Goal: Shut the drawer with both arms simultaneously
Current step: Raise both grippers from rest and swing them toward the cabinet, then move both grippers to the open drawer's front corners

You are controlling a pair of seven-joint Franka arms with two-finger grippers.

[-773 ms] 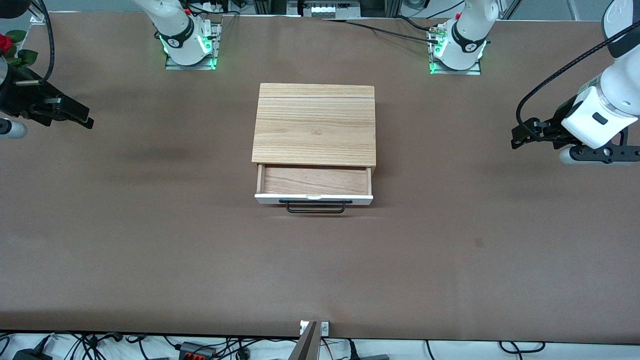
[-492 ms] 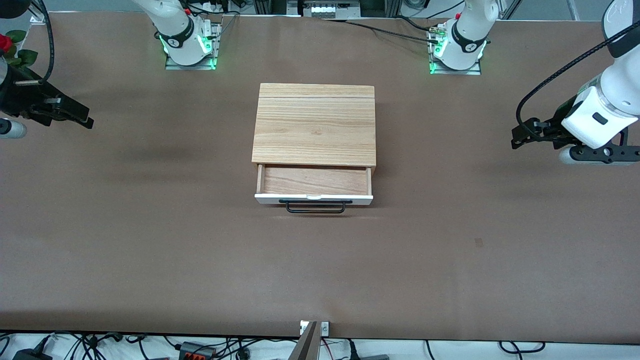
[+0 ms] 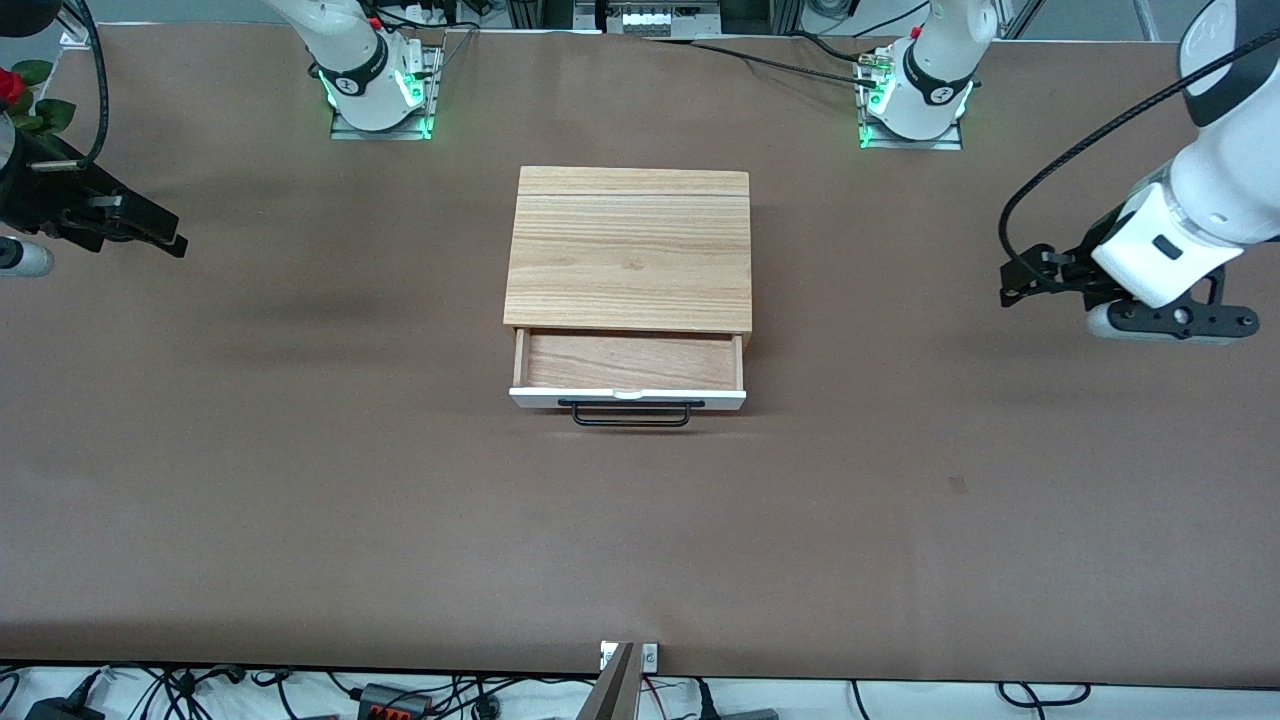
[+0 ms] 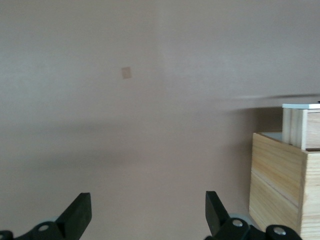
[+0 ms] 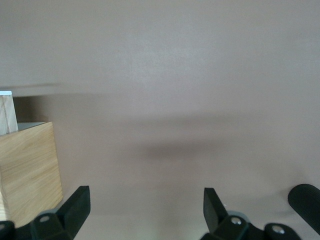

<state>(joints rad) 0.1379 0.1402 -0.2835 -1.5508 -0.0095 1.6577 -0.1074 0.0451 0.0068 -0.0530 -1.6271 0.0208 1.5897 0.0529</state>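
Observation:
The drawer [image 3: 628, 368] stands pulled out of the oak cabinet box [image 3: 629, 248] at mid table, its white front panel and black bar handle [image 3: 630, 413] facing the front camera. It is empty. My left gripper [image 3: 1012, 285] is open and empty, up in the air over the table toward the left arm's end, well apart from the cabinet. Its wrist view [image 4: 148, 212] shows the cabinet side [image 4: 285, 185] and the drawer's side [image 4: 300, 125]. My right gripper [image 3: 170, 240] is open and empty over the right arm's end; its wrist view [image 5: 146, 207] shows the cabinet [image 5: 27, 175].
The brown table [image 3: 300, 480] spreads wide around the cabinet. The two arm bases [image 3: 375, 85] [image 3: 915, 95] stand along the edge farthest from the front camera. A red flower [image 3: 10, 88] sits at the right arm's end. A small mark [image 3: 957, 485] is on the table.
My left gripper has moved a little toward the cabinet and the left arm's wrist has shifted with it. The right gripper has barely moved. The drawer is where it was.

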